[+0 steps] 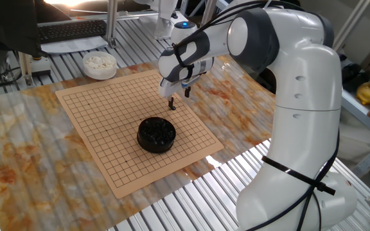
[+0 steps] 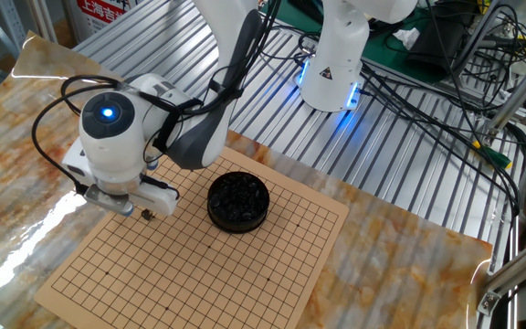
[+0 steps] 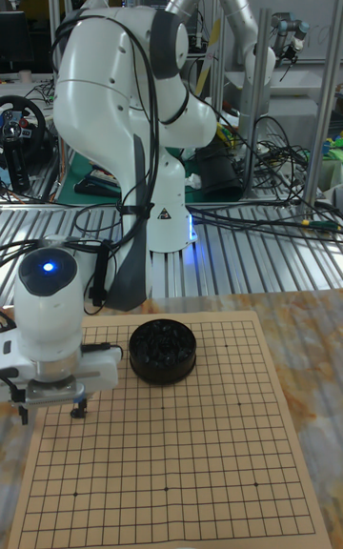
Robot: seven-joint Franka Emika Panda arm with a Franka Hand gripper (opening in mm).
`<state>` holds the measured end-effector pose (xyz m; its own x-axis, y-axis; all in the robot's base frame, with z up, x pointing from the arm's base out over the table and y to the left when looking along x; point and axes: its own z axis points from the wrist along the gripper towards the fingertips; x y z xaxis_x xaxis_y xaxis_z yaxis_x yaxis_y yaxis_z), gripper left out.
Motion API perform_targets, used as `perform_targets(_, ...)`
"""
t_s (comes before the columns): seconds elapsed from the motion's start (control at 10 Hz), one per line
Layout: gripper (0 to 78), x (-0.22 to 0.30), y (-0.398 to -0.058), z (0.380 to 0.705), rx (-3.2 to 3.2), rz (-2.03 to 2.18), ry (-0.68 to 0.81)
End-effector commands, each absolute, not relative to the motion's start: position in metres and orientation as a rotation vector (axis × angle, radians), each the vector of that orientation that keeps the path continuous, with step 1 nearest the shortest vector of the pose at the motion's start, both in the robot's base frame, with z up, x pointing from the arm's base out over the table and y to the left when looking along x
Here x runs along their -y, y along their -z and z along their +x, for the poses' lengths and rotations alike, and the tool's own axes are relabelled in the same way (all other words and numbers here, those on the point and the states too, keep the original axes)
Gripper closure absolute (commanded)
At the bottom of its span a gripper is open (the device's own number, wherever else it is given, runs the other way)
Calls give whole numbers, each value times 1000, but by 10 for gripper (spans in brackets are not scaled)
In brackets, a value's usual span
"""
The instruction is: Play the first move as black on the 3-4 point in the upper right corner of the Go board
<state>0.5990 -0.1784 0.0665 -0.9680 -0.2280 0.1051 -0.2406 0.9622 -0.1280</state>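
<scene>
The tips of the gripper (image 1: pixel 171 104) are just above the Go board (image 1: pixel 101 131), near its right edge. The fingers look wide open. Many black stones fill the black bowl (image 1: pixel 156 134) standing on the board. A white bowl (image 1: pixel 99 64) of white stones is beyond the far edge. The board lies on a marbled mat (image 1: pixel 18 147) over a ribbed metal table (image 1: pixel 191 199).
</scene>
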Motion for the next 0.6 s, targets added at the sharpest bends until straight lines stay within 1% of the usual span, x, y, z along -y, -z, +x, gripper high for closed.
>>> perform_targets(0.1,1,178,-65,598,3023,356,-174)
perform_targets(0.6,1,176,-64,596,3025,359,-181)
